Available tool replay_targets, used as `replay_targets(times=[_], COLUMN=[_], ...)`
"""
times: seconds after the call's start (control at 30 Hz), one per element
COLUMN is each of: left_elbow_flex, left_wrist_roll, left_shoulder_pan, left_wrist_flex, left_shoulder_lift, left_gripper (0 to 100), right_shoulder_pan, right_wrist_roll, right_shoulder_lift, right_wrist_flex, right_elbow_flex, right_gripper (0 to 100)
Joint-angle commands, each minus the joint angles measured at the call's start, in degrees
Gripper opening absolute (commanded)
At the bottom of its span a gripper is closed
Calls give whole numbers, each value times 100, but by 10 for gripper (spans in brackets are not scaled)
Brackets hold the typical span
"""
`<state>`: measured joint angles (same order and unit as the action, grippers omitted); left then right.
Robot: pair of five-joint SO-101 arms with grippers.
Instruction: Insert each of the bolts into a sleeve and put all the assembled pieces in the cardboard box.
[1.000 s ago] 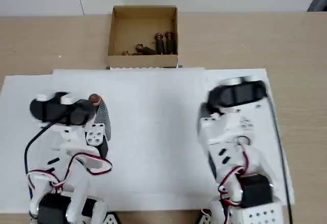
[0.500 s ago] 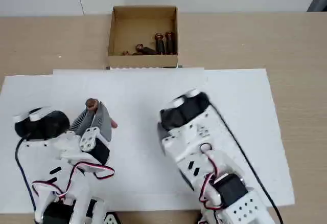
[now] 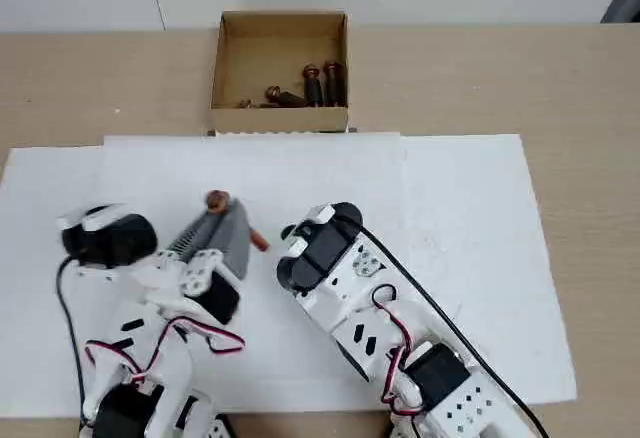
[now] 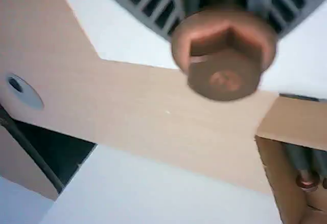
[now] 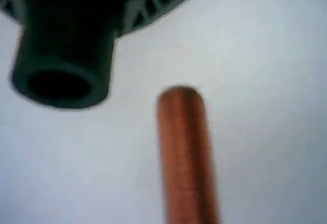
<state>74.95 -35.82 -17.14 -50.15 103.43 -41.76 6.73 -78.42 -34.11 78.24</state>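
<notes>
Bolt (image 4: 223, 55), head blurred, in left tool (image 3: 225, 216); right tool (image 5: 76, 4) holds sleeve (image 5: 64, 73).

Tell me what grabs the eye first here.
A copper bolt is gripped in the left end effector above the white sheet. Its threaded tip sits close beside the open mouth of a dark sleeve in the right end effector, not yet inside. Farther back, the cardboard box holds finished pieces.

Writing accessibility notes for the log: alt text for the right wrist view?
A dark sleeve, held in the right tool with its open end toward the camera, sits beside the threaded tip of a copper bolt. The two are apart, and the bolt is not yet inserted. White paper lies behind them.
</notes>
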Motion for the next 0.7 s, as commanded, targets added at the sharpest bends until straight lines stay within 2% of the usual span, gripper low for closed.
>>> replay_targets(times=[0.0, 0.27, 0.67], left_elbow_flex=[-48, -40, -22], left_wrist_roll=[-18, -18, -9], left_shoulder_pan=[-105, -79, -70], left_wrist_flex=[211, 431, 527], left_shoulder_lift=[62, 62, 62], left_gripper=[6, 6, 6], right_shoulder_pan=[-22, -382, -418], right_wrist_roll=[237, 264, 273], right_shoulder_lift=[-57, -57, -57], right_wrist_flex=[207, 215, 215], right_elbow_flex=[-44, -26, -79], right_gripper=[3, 3, 3])
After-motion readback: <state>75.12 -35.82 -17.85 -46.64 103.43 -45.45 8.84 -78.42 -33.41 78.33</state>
